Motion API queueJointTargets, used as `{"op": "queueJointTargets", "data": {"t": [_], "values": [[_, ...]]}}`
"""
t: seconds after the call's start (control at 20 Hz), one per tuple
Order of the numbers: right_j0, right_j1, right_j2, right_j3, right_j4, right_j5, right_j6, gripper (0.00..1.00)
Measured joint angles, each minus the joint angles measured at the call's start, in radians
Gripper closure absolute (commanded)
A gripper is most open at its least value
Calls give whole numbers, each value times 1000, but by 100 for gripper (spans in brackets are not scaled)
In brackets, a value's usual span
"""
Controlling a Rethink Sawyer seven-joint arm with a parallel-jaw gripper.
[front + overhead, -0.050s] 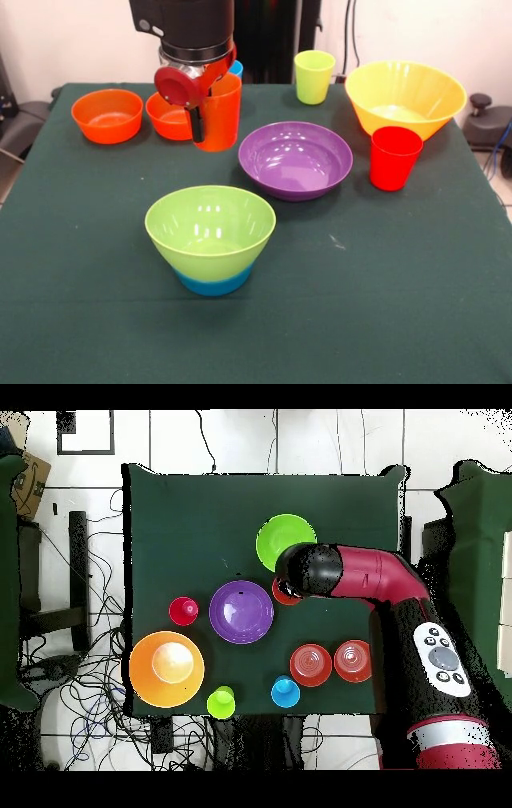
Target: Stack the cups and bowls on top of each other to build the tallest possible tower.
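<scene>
My gripper (202, 128) is shut on the rim of the orange cup (220, 116), with one black finger (196, 126) showing on its outer wall. The cup hangs upright, well above the cloth, left of the purple bowl (295, 158). From overhead the orange cup (283, 593) peeks out beside the arm's head (310, 570), between the purple bowl (241, 611) and the tower (284, 541). The tower (210, 232) is a lime green bowl resting on a small blue bowl. Two small orange bowls (107, 114) (168, 118) sit left of the gripper.
The big yellow bowl (405, 96), red cup (394, 158) and yellow-green cup (314, 76) stand at the right. A light blue cup (237, 69) is mostly hidden behind the arm. Cables lie on the floor around the green-clothed table (384, 304).
</scene>
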Motion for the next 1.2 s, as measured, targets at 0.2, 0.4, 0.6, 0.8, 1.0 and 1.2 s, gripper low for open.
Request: {"op": "queueJointTargets", "data": {"t": [0.2,0.4,0.6,0.8,1.0,1.2], "values": [[0,1,2,-1,0,0,0,100],[0,3,6,-5,0,0,0,100],[0,8,9,-14,1,0,0,100],[1,28,11,-44,2,0,0,100],[3,47,11,-73,2,0,0,100],[4,64,12,-99,2,0,0,100]]}}
